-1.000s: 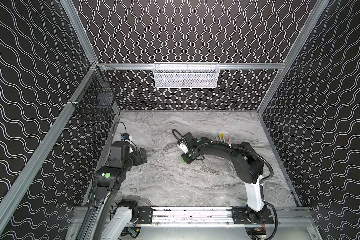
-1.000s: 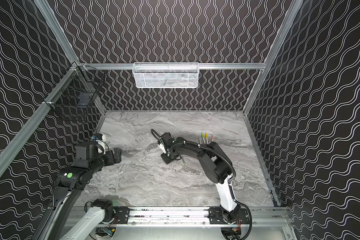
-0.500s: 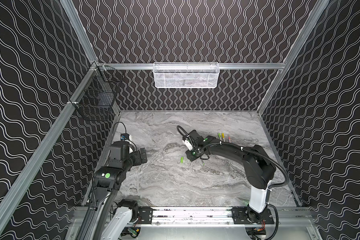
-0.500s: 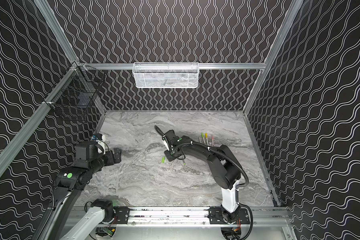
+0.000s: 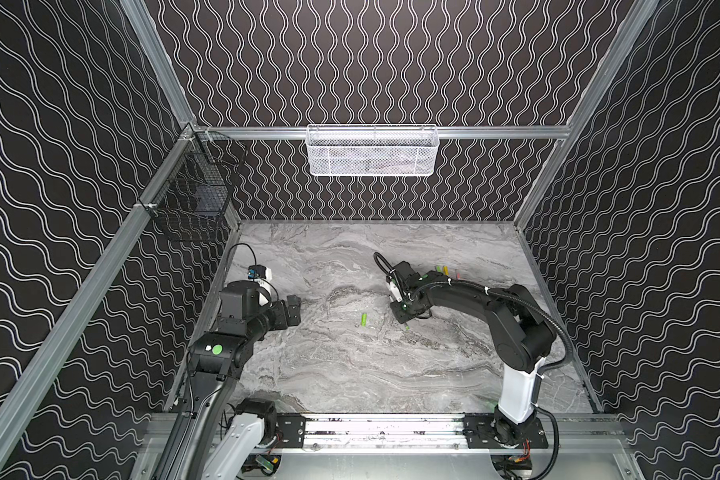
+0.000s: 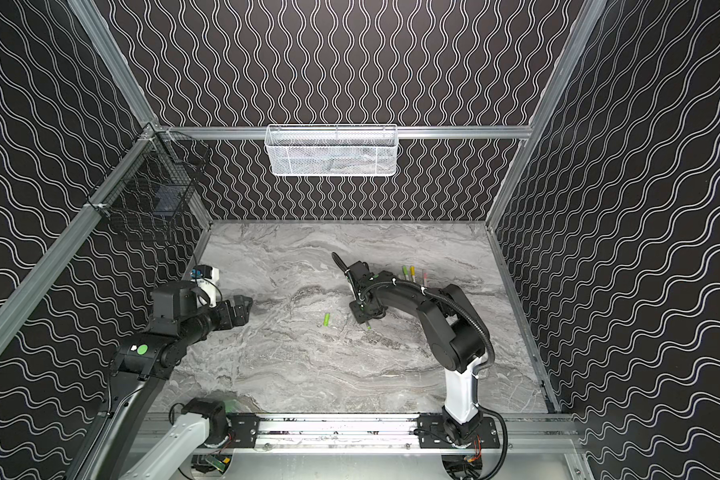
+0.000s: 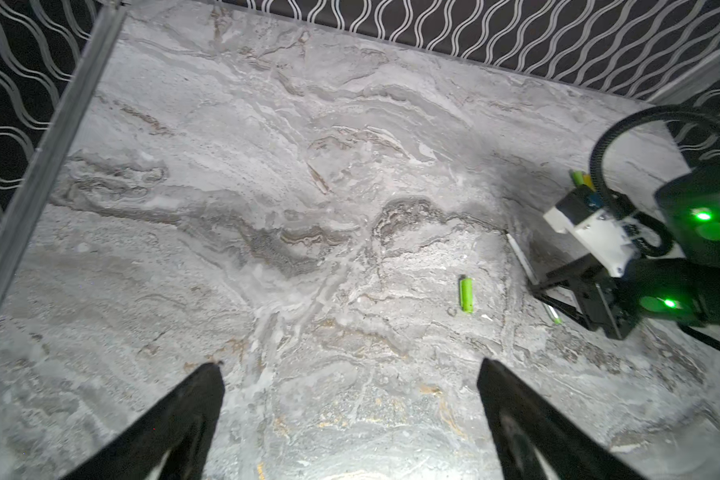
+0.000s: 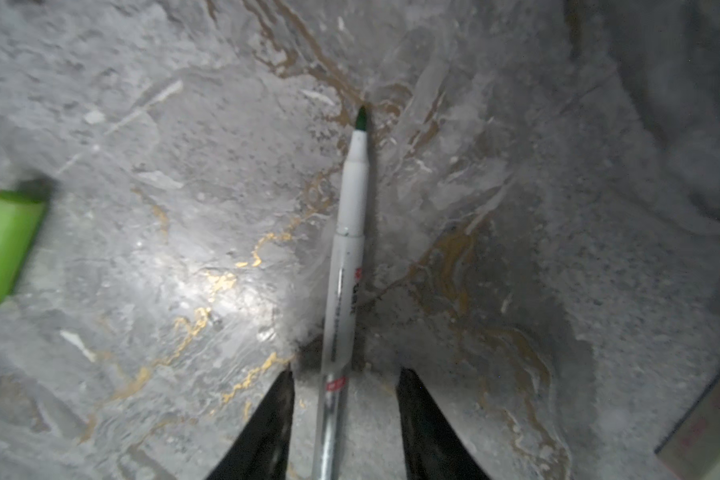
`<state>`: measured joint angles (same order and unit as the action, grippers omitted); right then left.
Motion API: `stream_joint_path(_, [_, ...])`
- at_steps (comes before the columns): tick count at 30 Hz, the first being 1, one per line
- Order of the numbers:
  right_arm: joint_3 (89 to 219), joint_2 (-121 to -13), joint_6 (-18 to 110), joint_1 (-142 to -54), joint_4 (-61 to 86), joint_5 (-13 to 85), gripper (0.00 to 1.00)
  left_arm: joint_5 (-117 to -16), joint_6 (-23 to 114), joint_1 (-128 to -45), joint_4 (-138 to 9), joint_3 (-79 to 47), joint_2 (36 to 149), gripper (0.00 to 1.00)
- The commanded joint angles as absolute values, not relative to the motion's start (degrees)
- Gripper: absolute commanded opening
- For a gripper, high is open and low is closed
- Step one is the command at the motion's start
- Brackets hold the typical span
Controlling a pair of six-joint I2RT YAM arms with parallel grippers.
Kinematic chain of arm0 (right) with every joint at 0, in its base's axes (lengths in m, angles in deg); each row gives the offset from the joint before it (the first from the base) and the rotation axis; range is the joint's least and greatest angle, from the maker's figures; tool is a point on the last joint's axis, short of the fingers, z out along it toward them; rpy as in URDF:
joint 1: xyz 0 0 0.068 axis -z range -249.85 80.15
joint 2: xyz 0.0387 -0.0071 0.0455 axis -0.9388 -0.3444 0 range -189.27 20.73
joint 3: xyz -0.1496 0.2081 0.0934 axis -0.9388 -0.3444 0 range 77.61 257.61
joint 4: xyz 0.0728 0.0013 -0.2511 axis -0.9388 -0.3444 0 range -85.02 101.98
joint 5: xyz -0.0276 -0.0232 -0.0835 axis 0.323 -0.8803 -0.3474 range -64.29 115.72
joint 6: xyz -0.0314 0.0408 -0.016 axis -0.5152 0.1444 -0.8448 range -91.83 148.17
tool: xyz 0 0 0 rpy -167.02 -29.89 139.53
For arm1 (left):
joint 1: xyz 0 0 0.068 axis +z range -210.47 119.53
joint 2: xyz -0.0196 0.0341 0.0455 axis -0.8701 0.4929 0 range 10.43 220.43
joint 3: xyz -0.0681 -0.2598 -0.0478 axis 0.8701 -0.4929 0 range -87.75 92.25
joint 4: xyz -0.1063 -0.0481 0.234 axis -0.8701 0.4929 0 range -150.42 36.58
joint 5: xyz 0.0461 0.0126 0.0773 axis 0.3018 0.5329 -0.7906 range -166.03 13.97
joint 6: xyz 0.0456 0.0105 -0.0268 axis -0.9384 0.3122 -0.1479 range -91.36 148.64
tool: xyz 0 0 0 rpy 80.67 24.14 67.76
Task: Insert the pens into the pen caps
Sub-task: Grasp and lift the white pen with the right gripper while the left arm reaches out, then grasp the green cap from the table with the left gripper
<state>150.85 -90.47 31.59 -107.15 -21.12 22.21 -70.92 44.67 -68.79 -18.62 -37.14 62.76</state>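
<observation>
- At the right pincer (image 8: 345,372): part-open and low over the worktop (image 5: 350,374), a clear gap on either side of what lies between the fingers, so gripping nothing
- Between those fingers: a white-barrelled pen (image 8: 346,266), flat on the marble, uncapped, with its dark green nib pointing away from the wrist
- In both top views, just near of that pincer (image 5: 403,318) (image 6: 362,316): only the pen's green tip peeking out (image 5: 407,328) (image 6: 368,327)
- Left of the right pincer and apart from it: a lime green cap (image 5: 363,319) (image 6: 327,319) (image 7: 466,294) (image 8: 5,245), lying on its side, touching neither pen nor pincer
- Farther left, well apart from the cap: the left pincer (image 7: 350,365) (image 5: 294,309), spread as wide as it goes, empty, hovering above bare marble and pointing right
- Far right, behind the right arm: three more pens (image 6: 412,273) (image 5: 445,270) side by side, with green, yellow and pink ends
- On the far wall: a white mesh basket (image 5: 373,151); on the left wall: a black wire basket (image 5: 196,195)
</observation>
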Motion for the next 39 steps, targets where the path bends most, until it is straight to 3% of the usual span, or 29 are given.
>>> stream_joint_path(1, [151.8, -91.6, 30.4, -107.2, -22.7, 23.8, 0.32, -61.9, 43.0, -69.0, -23.2, -37.7, 65.0, 0.99])
stream_joint_path(9, [152.2, -92.5, 29.1, -107.1, -23.7, 26.6, 0.13, -55.0, 43.8, -72.7, -25.1, -37.4, 72.7, 0.99])
stream_joint_path(19, [143.6, -81.1, 29.9, -106.5, -18.2, 29.9, 0.09, -63.4, 52.9, -89.2, -31.3, -35.5, 87.8, 0.98])
stream_joint_path(30, [127.2, -60.2, 36.5, -106.5, -10.0, 31.3, 0.09, -72.8, 53.6, -98.3, -28.7, -22.9, 109.9, 0.7])
stream_joint_path(39, [117.3, -44.8, 33.4, -107.6, -5.4, 37.7, 0.1, -79.5, 54.3, -101.9, -21.9, -12.3, 125.7, 0.46])
